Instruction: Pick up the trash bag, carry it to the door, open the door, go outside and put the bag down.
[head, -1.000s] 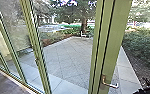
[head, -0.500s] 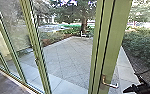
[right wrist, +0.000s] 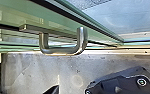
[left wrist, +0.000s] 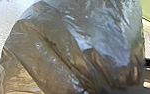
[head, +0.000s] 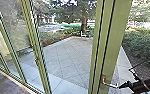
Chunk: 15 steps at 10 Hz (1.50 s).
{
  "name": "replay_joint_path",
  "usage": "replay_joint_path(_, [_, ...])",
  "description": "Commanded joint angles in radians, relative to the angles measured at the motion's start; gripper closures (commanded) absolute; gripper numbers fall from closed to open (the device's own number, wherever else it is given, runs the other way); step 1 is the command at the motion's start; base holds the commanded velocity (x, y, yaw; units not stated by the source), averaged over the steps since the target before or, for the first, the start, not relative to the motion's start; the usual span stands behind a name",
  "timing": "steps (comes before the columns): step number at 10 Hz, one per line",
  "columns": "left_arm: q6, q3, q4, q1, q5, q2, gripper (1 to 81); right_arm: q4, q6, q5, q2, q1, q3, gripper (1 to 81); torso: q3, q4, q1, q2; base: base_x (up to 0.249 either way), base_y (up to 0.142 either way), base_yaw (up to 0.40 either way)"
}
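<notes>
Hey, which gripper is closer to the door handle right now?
Right. In the head view, the right gripper is beside the free end of the door handle; whether they touch is unclear. The left gripper is farther off, at the trash bag.

Site: threshold of an office building, indoor side, facing a paved yard. Evidence, indoors: tall glass panes (head: 16,27) in green frames (head: 36,50); a green door (head: 116,35) with a bent metal handle (head: 110,85); dark, smooth floor (head: 6,83) running up to the glazed wall. Evidence, outdoors: pale square paving (head: 63,55) laid in a grid, a tree trunk (head: 84,23) at its far end, dense shrubs (head: 141,45) along the right side. Daylight on paving and plants. The use of the indoor room cannot be told.
</notes>
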Motion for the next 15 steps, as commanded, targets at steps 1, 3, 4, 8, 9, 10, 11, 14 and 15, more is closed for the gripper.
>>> replay_joint_path(1, [0.002, 0.002, -0.011, -0.050, 0.051, -0.010, 81.1, 0.019, 0.062, -0.010, 0.018, 0.146, -0.039, 1.0, 0.000, 0.000, 0.000, 0.000, 0.000, 0.000, 0.000])
replay_joint_path(3, [0.002, 0.002, -0.011, -0.050, 0.051, -0.007, 81.1, 0.019, 0.110, -0.010, 0.055, 0.153, -0.073, 1.0, 0.000, 0.000, 0.000, 0.000, 0.000, 0.000, 0.000])
replay_joint_path(4, [0.002, 0.002, -0.011, -0.050, 0.049, -0.007, 81.1, 0.019, 0.144, -0.007, 0.072, 0.147, -0.087, 1.0, 0.000, 0.000, 0.000, 0.000, 0.000, 0.000, 0.000])
replay_joint_path(8, [0.002, 0.002, -0.020, -0.049, 0.049, -0.013, 81.1, 0.019, 0.242, 0.028, 0.112, 0.116, -0.163, 1.0, 0.000, 0.000, 0.000, 0.000, 0.000, 0.000, 0.000])
replay_joint_path(9, [0.002, 0.002, -0.020, -0.047, 0.049, -0.013, 81.1, 0.017, 0.262, 0.030, 0.116, 0.116, -0.171, 1.0, 0.000, 0.000, 0.000, 0.000, 0.000, 0.000, 0.000])
replay_joint_path(10, [0.002, 0.002, -0.020, -0.047, 0.049, -0.013, 81.1, 0.011, 0.293, 0.030, 0.122, 0.116, -0.176, 1.0, 0.000, 0.000, 0.000, 0.000, 0.000, 0.000, 0.000])
replay_joint_path(11, [0.002, 0.002, -0.020, -0.049, 0.049, -0.012, 81.1, 0.007, 0.323, 0.028, 0.132, 0.111, -0.184, 1.0, 0.000, 0.000, 0.000, 0.000, 0.000, 0.000, 0.000])
replay_joint_path(14, [0.002, 0.002, -0.020, -0.047, 0.048, -0.013, 81.1, -0.056, 0.426, 0.021, 0.176, 0.088, -0.222, 1.0, 0.000, 0.000, 0.000, 0.000, 0.000, 0.000, 0.000])
replay_joint_path(15, [0.002, 0.002, -0.020, -0.047, 0.048, -0.015, 81.1, -0.081, 0.458, 0.019, 0.190, 0.079, -0.228, 1.0, 0.000, 0.000, 0.000, 0.000, 0.000, 0.000, 0.000])
